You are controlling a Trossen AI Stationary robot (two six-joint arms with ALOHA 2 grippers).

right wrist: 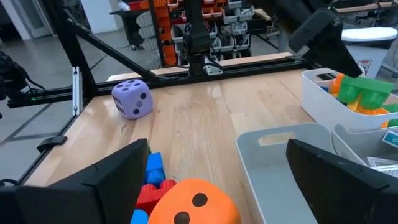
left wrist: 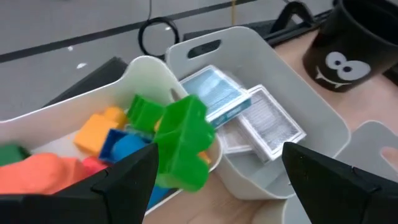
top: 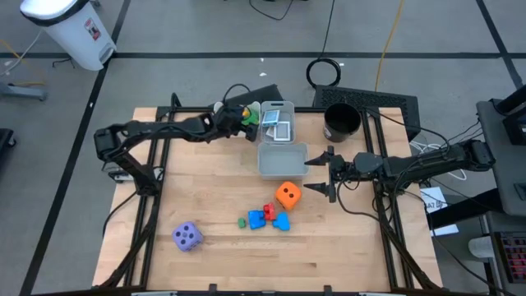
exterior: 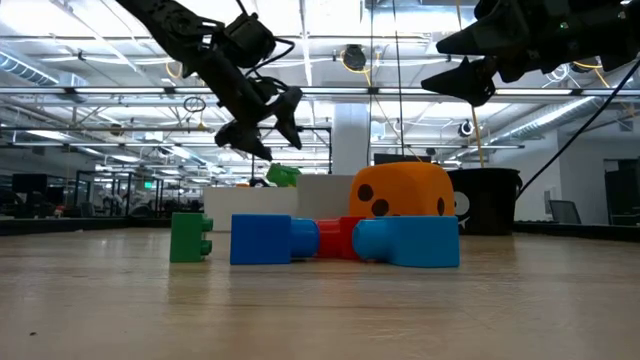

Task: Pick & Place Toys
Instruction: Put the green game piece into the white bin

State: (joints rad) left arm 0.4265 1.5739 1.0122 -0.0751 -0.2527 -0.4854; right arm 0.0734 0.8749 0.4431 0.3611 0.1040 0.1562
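My left gripper [top: 249,123] [left wrist: 221,152] hangs open over the far bins, just above a green block [left wrist: 180,143] [exterior: 282,175]. The block lies on top of the orange, blue and green blocks in the white bin [left wrist: 149,68], at its rim, clear of both fingers. White picture cards [left wrist: 249,106] lie in the grey bin [left wrist: 311,118] beside it. My right gripper [top: 311,175] [right wrist: 217,149] waits open above the table, pointing level at the orange die [top: 288,195]. Red, blue and green blocks [top: 265,218] lie near that die. The purple die [top: 187,237] sits at the near left.
A second grey bin [top: 282,160] stands between the card bin and the orange die, nothing showing inside it. A black cup [top: 341,122] stands at the far right of the bins. Bare wood stretches along the near edge and the left side.
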